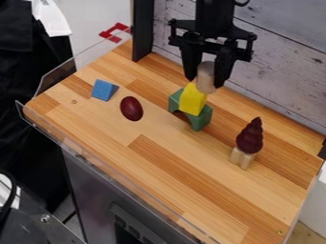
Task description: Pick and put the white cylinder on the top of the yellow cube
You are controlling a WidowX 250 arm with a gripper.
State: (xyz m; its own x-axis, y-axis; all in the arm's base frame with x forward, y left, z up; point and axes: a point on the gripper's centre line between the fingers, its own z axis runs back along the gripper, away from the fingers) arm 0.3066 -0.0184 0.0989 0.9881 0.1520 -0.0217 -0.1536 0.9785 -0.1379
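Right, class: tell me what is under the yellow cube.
Under the yellow cube is a green arch-shaped block, its ends showing on either side. The part of its top directly beneath the cube is covered.

Wood-topped bench point(159, 178) against plank wall point(283, 59).
Wall: whitewashed boards, dark seams and knots, upper right. Black upright post point(142, 31) at top, left of the boards. Bench top: strips of pale and reddish-brown wood; clear edging point(57, 76) along the left side. Grey front panel point(92, 183) below, lower left. Pale grey floor point(89, 16), upper left; red bracket-like piece point(113, 34) near the bench's far corner.
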